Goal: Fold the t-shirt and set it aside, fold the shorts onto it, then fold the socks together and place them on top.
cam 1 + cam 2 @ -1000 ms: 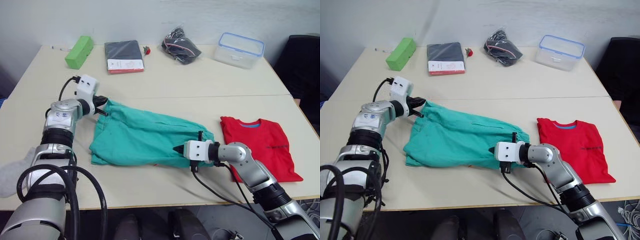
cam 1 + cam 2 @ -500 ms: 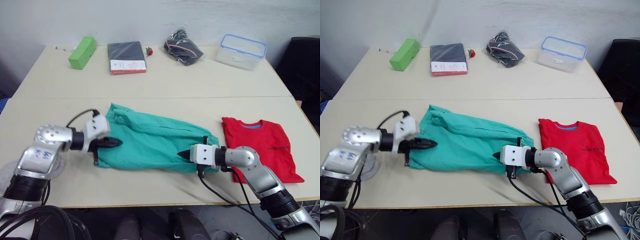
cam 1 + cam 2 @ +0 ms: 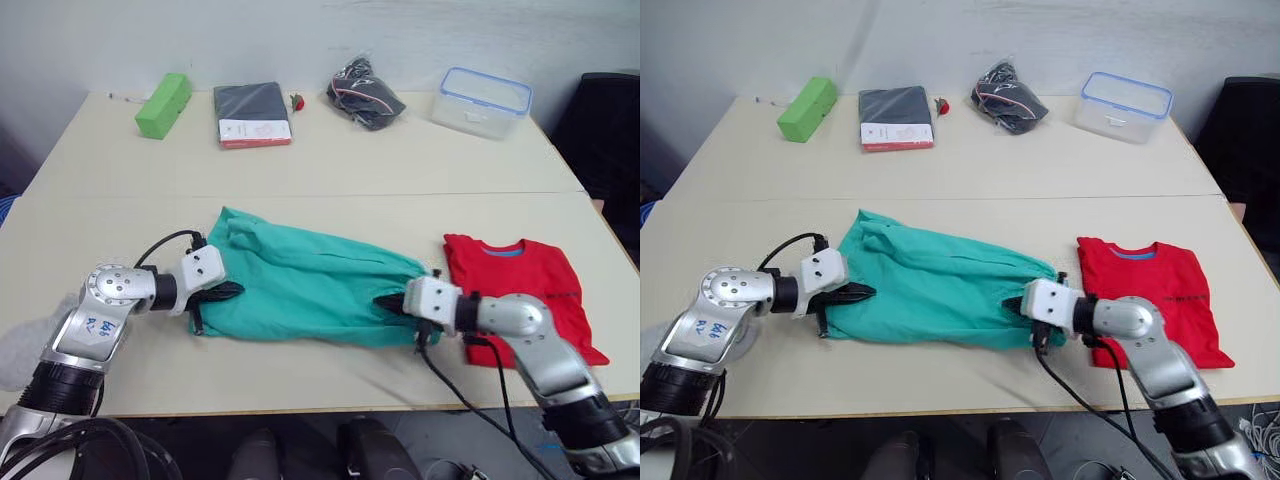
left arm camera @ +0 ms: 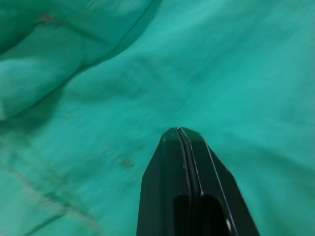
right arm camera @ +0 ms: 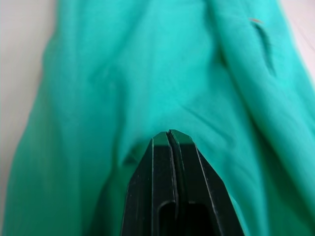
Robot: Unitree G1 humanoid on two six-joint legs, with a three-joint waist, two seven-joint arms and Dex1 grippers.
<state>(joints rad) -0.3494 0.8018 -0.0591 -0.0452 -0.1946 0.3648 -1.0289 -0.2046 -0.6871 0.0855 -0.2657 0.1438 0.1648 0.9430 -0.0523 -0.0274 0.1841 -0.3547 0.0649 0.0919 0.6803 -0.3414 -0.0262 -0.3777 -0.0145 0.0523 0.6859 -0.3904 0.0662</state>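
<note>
1. The shorts (image 3: 310,290) lay folded lengthwise mid-table, left of the folded t-shirt (image 3: 525,290).
2. The left gripper (image 3: 232,291) rested on their left end, fingers pressed together.
3. The right gripper (image 3: 385,301), likewise closed, touched their right end.

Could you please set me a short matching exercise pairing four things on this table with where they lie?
Things:
1. t-shirt
2. shorts
3. green block
4. clear container

Places:
A. far left corner of the table
B. far right part of the table
C. between the two grippers
D. folded, right of the shorts

Pairs: 1-D, 2-C, 3-A, 4-B
</note>
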